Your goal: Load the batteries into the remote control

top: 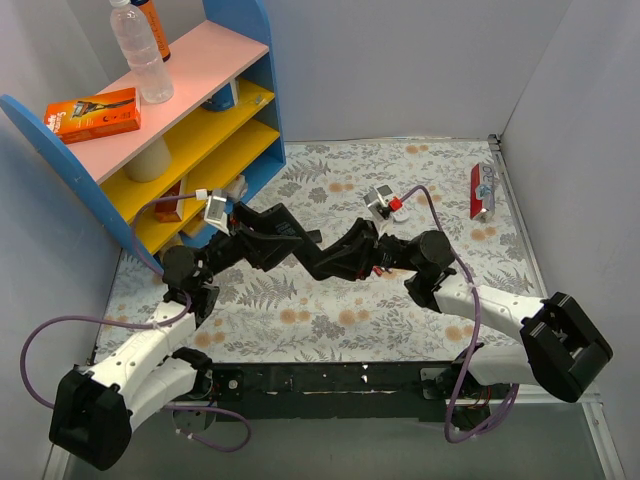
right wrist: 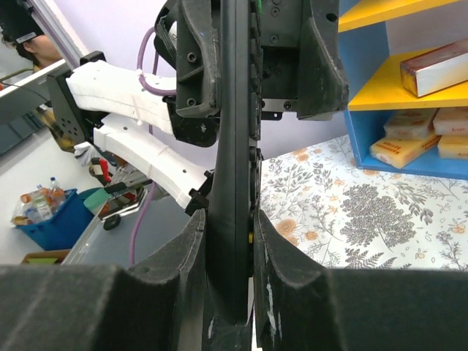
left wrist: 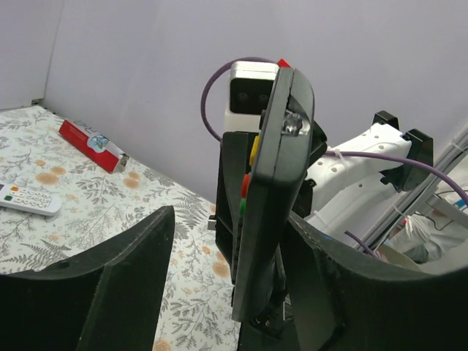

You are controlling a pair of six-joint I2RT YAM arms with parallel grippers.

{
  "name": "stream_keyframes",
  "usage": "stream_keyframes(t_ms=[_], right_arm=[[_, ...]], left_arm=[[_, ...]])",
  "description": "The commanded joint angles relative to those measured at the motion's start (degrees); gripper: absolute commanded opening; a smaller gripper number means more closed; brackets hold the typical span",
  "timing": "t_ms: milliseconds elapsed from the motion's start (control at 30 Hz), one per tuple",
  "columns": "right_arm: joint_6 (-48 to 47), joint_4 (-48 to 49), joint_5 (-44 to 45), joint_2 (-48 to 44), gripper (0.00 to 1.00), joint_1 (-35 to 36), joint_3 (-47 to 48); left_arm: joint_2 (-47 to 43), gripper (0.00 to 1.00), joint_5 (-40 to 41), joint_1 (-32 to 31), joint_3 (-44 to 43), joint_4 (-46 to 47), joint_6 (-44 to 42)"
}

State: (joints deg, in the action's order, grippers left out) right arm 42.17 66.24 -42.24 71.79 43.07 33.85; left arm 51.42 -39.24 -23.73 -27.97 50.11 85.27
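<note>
The black remote control (top: 335, 262) hangs above the middle of the table between both grippers. In the right wrist view it shows edge-on (right wrist: 234, 146), and my right gripper (right wrist: 230, 219) is shut on its near end. In the left wrist view the remote (left wrist: 274, 190) stands between the fingers of my left gripper (left wrist: 234, 219). The jaws are apart, with a wide gap on the left side, and the remote lies close to the right finger (left wrist: 329, 285). A red box lies at the far right of the table and also shows in the left wrist view (left wrist: 91, 144).
A blue shelf unit (top: 250, 30) with a pink top and yellow shelves stands at the back left, holding a bottle (top: 140, 50) and an orange box (top: 95, 113). A small white remote (left wrist: 29, 199) lies on the floral cloth. Walls close in the table's right and back.
</note>
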Motion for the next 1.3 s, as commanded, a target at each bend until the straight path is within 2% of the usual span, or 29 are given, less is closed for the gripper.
stream_keyframes(t_ms=[0,167,267,333,367,433,467,567,600,633,667,767,833,933,1067,1100,1167,1200,1267], right_arm=[[4.8,8.6,-3.4,1.4,0.01,-0.3,1.1],[7.5,11.3,-3.8,3.6,0.01,-0.7,1.0],[7.3,11.0,-3.7,4.7,0.01,-0.9,1.0],[6.5,8.7,-3.0,5.1,0.01,-0.9,1.0],[6.0,7.4,-2.6,5.1,0.09,-1.0,1.0],[3.2,2.4,-0.8,4.6,0.23,-1.0,1.0],[2.1,0.1,0.1,4.2,0.40,-1.0,1.1],[-3.9,-11.1,4.8,2.0,0.62,-1.0,2.2],[-5.5,-14.6,6.5,1.4,0.66,-1.0,3.1],[-9.9,-17.9,9.7,0.1,0.68,-1.0,3.6],[-11.7,-24.2,11.1,-0.5,0.71,-1.0,4.1],[-16.6,-33.7,18.1,-2.6,0.75,-0.9,5.9],[-17.1,-37.1,23.7,-3.3,0.78,-0.7,7.0],[-17.8,-40.9,27.0,-3.0,0.79,0.1,8.2],[-28.8,-45.0,24.8,-1.7,0.79,2.0,11.8],[-36.6,-46.2,23.5,-1.7,0.80,2.3,12.1],[-42.2,-47.9,21.4,-2.1,0.80,2.6,12.6],[-50.1,-48.2,20.1,-2.4,0.81,2.6,12.1],[-56.4,-49.3,16.5,-3.1,0.82,2.7,11.5]], left_arm=[[1.5,0.53,-3.6,0.3,-1.1,4.2,1.6],[2.3,0.35,-3.9,0.3,-1.3,4.8,1.7],[1.8,0.18,-2.6,0.3,-1.2,3.4,0.7],[1.1,0.01,-0.7,0.3,-1.3,0.3,-1.0],[1.0,0.00,0.5,0.3,-1.6,-1.3,-1.9],[0.1,0.00,3.5,0.3,-2.2,-7.9,-4.8],[-0.3,0.00,6.7,0.2,-2.4,-9.9,-5.9],[-1.7,0.00,13.7,0.1,-2.0,-16.6,-7.9],[-1.8,0.00,15.2,0.1,-1.6,-18.6,-7.9],[-1.8,0.00,16.8,0.0,-1.4,-19.6,-7.6],[-1.6,0.00,18.7,-0.1,-1.3,-20.6,-7.1],[-1.1,0.00,21.1,-0.7,-0.8,-23.1,-6.6],[-1.3,0.00,23.7,-1.1,1.2,-21.6,-6.0],[-0.9,0.00,26.3,-1.4,3.1,-20.0,-4.3],[2.2,0.00,25.4,-1.5,0.7,-24.5,-2.6],[2.9,0.00,24.7,-1.4,0.1,-26.2,-2.4],[3.8,0.00,23.3,-1.5,-1.6,-28.0,-2.5],[3.9,0.00,23.2,-1.6,-2.0,-28.8,-2.7],[4.2,0.00,22.9,-1.6,-3.1,-31.6,-3.5]])
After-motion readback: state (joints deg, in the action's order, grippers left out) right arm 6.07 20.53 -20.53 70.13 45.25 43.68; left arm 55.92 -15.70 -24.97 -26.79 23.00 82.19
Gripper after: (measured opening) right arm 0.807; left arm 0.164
